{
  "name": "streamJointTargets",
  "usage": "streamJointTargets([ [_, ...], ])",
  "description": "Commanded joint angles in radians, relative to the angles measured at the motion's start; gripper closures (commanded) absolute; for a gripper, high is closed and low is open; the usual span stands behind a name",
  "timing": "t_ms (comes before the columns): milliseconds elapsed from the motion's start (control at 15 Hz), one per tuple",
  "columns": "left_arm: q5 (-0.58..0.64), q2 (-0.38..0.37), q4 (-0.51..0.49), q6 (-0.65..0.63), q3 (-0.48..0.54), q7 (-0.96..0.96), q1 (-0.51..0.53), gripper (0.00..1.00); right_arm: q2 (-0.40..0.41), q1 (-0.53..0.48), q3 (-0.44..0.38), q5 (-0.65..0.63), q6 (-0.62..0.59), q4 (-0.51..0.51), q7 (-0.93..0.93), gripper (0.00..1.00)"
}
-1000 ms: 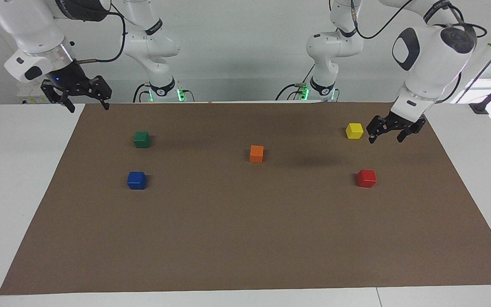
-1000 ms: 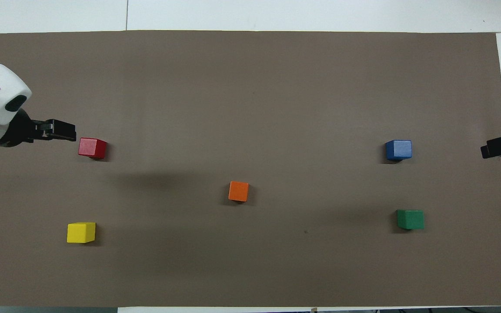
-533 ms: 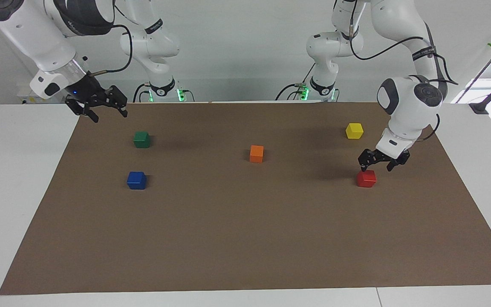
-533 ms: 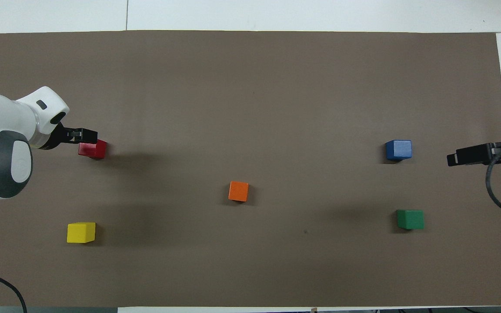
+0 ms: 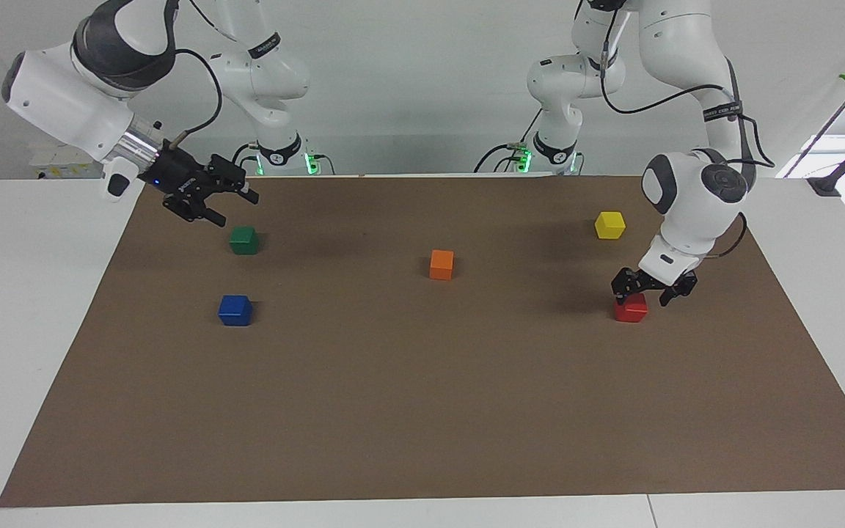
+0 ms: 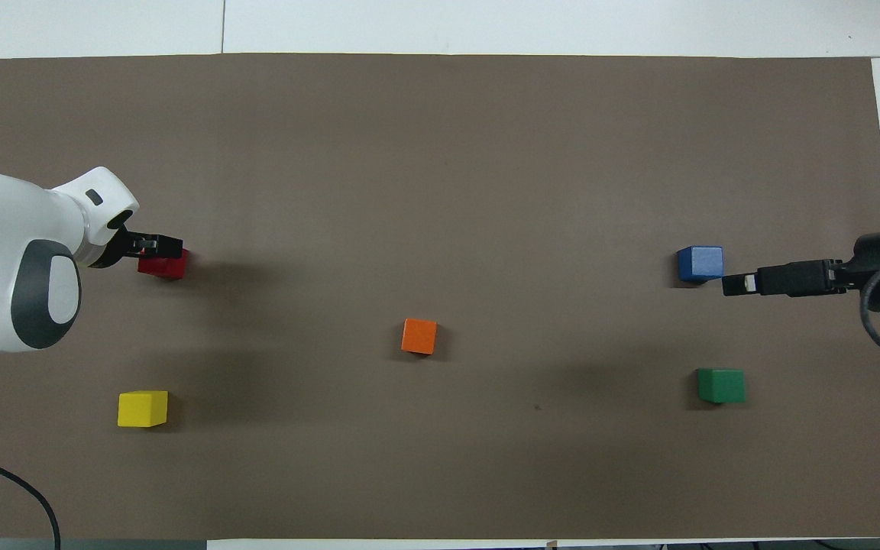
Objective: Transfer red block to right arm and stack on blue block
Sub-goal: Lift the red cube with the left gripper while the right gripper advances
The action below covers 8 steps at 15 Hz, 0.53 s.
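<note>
The red block (image 5: 631, 309) (image 6: 163, 266) lies on the brown mat toward the left arm's end of the table. My left gripper (image 5: 642, 295) (image 6: 159, 247) is open and low over it, fingers spread around the block's top, which they partly hide. I cannot tell whether they touch it. The blue block (image 5: 235, 310) (image 6: 700, 263) lies toward the right arm's end. My right gripper (image 5: 234, 207) (image 6: 745, 283), with its blue wrist light, is open and empty in the air, over the mat beside the blue block.
An orange cube (image 5: 441, 264) (image 6: 418, 336) lies mid-mat. A yellow cube (image 5: 609, 224) (image 6: 142, 409) lies nearer to the robots than the red block. The green cube also shows in the overhead view (image 6: 720, 385), nearer to the robots than the blue block. The brown mat (image 5: 422, 411) covers most of the table.
My left gripper came down onto the red block. My right gripper moved in from the mat's edge to over the mat by the blue block.
</note>
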Motion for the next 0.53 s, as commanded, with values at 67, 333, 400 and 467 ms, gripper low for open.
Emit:
streamJointTargets([
  [67,0.015,0.027,-0.014,0.048,0.007,0.012,-0.005,0.0,0.011,-0.05,0.011,0.215,-0.034,-0.095,-0.211,0.0],
  [333,0.013,0.053,-0.014,0.057,0.007,-0.02,-0.023,0.26,0.072,-0.018,0.012,0.407,-0.1,-0.106,-0.227,0.0],
  [400,0.013,0.056,-0.014,0.059,0.007,-0.027,-0.022,0.45,0.099,-0.011,0.012,0.471,-0.126,-0.112,-0.259,0.0],
  [467,0.013,0.056,-0.014,0.056,0.007,-0.03,-0.02,0.74,0.121,-0.001,0.012,0.517,-0.145,-0.123,-0.284,0.0],
])
